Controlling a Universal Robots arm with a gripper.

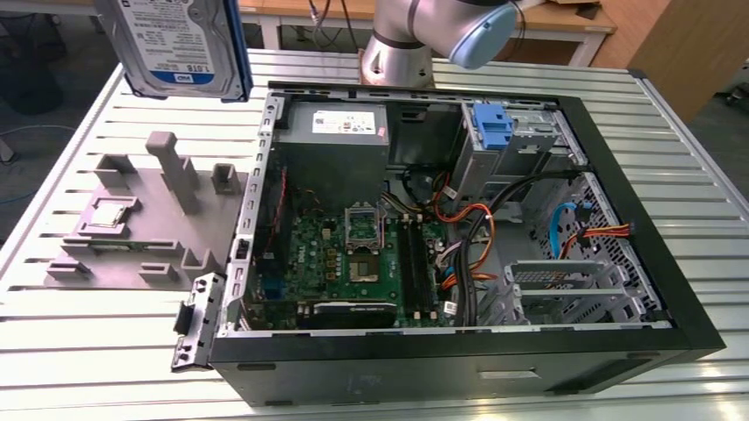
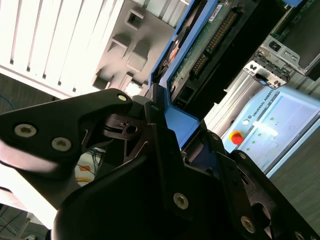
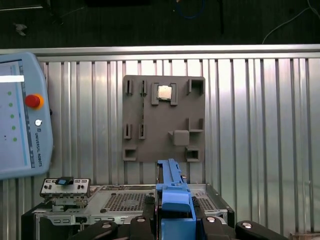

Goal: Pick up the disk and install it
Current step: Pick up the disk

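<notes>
- The gripper is nearest the lens in both wrist views. Its black jaws are clamped shut on the blue bracket that frames the disk, and nothing else is in its hold.
- In the exterior view the disk hangs clear of the table, label side to the camera, at about eleven o'clock from the open computer case. The second wrist view shows its green circuit-board side.
- In the first wrist view the bracket edge of the disk stands upright between the jaws.
- A grey fixture tray lies on the slats at nine o'clock from the case, just beside its wall. A small silver chip sits in one of its pockets, also seen in the first wrist view.
- Inside the case, the motherboard lies at seven o'clock, and a second blue bracket stands in a drive bay at one o'clock.
- The robot arm rises at twelve o'clock behind the case.
- A teach pendant rests apart from the tray.
</notes>
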